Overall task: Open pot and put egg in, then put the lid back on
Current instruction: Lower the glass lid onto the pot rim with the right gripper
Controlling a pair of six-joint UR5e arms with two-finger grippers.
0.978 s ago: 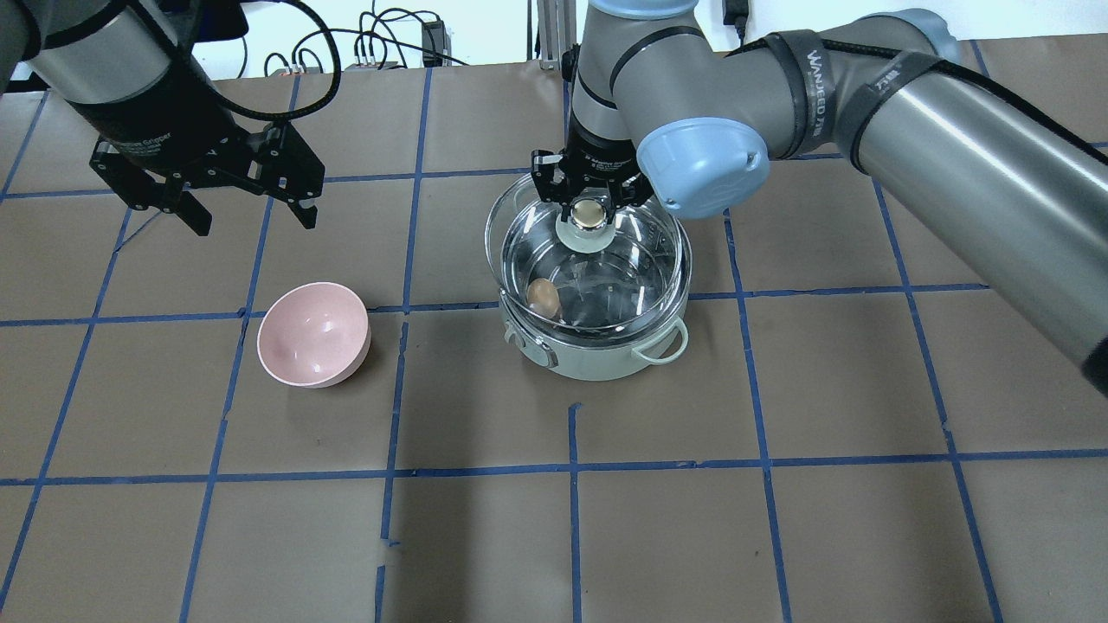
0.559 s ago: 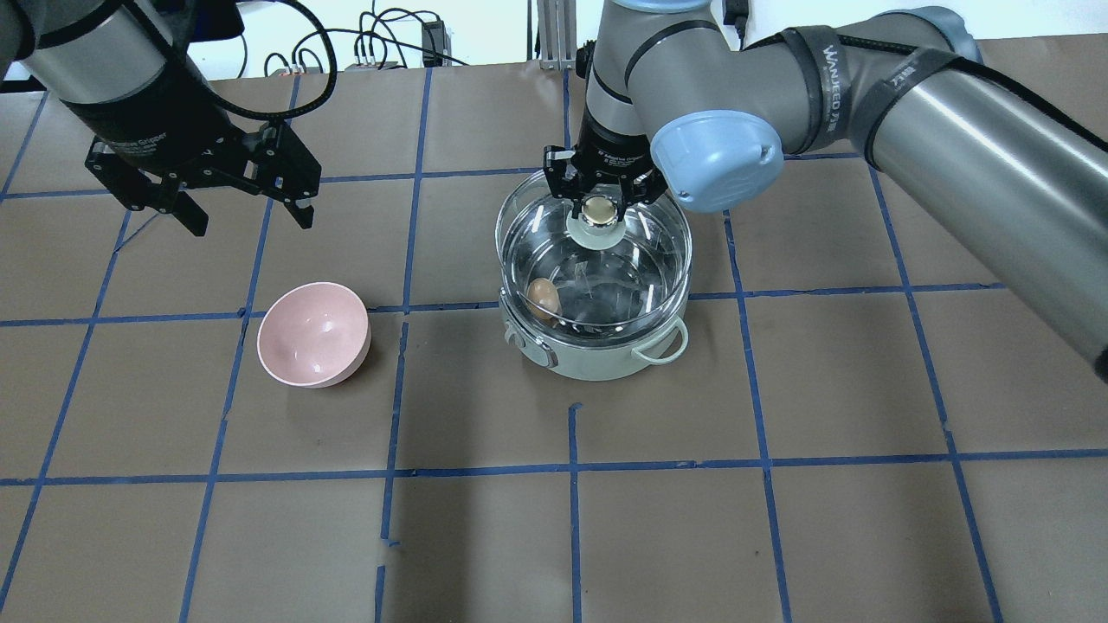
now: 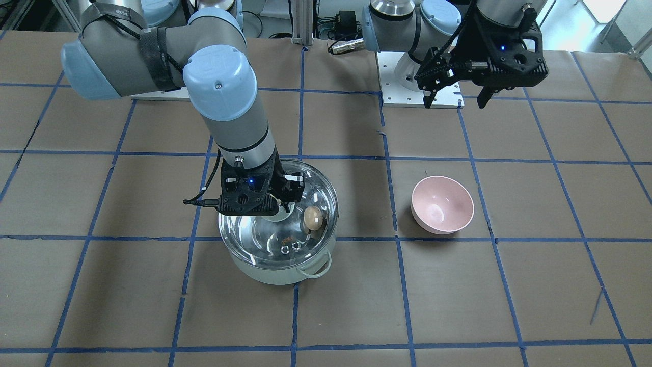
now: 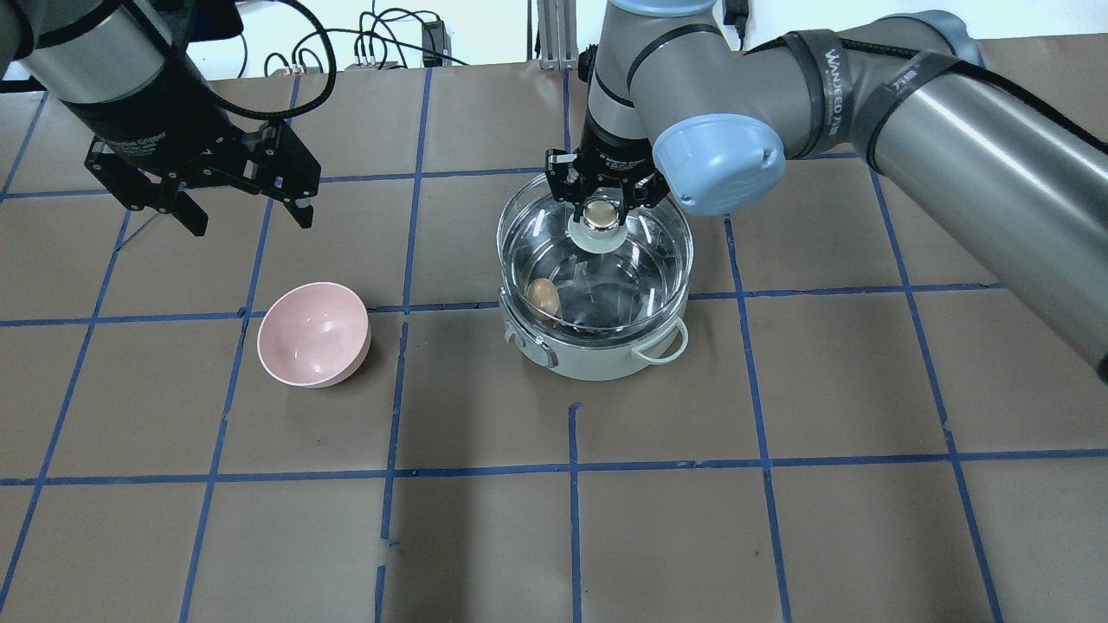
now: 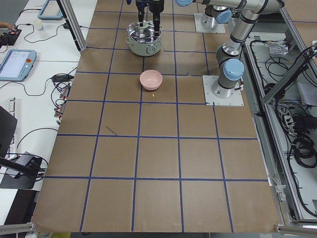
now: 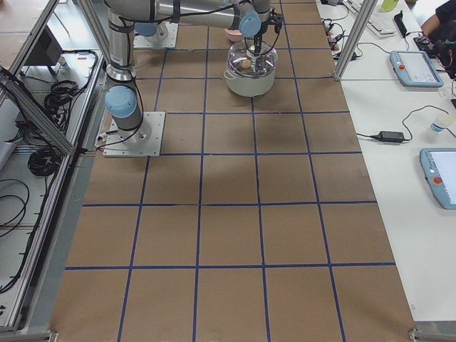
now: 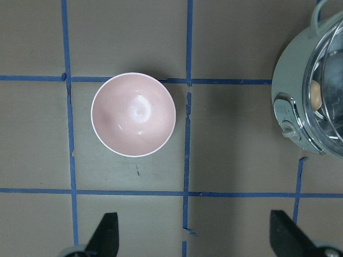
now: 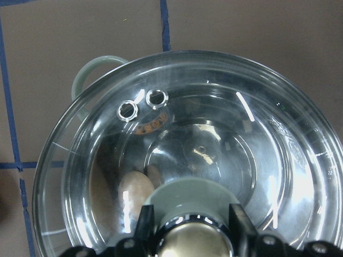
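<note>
lid (image 4: 597,260) carried slightly toward 3 o'clock by the right gripper (image 4: 603,197), its rim now lined up over the pot (image 4: 597,362) instead of overhanging at 9 o'clock, left gripper (image 4: 251,223) drifted faintly toward 9 o'clock

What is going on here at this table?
The right tool grips the glass lid by its knob, right over the mint-green pot. The egg lies inside the pot. Whether the lid rests on the pot or hangs just above it, I cannot tell. The left tool is open and empty, raised high above the table near the pink bowl.
</note>
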